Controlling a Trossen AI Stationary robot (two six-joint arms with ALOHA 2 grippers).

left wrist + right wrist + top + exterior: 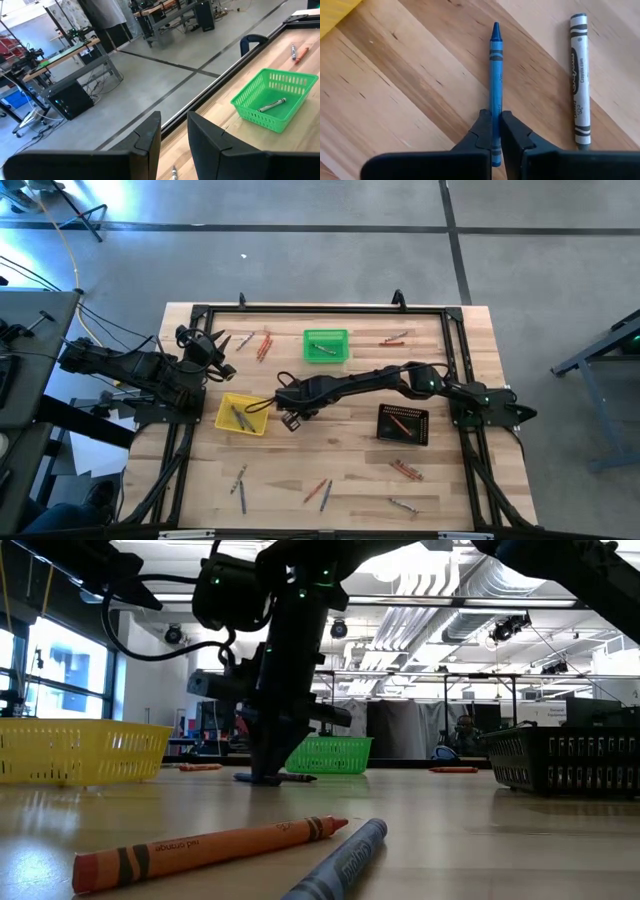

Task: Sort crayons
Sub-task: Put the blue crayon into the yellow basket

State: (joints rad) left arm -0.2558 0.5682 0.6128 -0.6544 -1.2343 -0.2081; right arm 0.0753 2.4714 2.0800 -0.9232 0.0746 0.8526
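My right gripper (496, 125) is down at the table's middle (291, 419), just right of the yellow basket (241, 413), shut on a blue crayon (495, 70). A grey crayon (580, 80) lies flat on the wood beside it. My left gripper (174, 135) is open and empty, held above the table's left side (215, 356). Its wrist view shows the green basket (274, 100). More crayons lie scattered: an orange pair (264, 345) at the far left, others near the front (320, 492). An orange crayon (210, 850) and a blue-grey crayon (340, 865) lie nearest the low camera. My right gripper pinches the blue crayon's two long sides (495, 107) between its fingertips, toward the crayon's blunt end, which reaches back past the fingers. The fingers come from above, pointing down. In the low view the crayon (292, 778) seems to lie flat on the table.
The green basket (326, 345) at the far middle holds a grey crayon. The yellow basket holds crayons. The black basket (403, 423) at the right holds an orange one. More crayons lie at the far right (393, 338) and the near right (405, 470).
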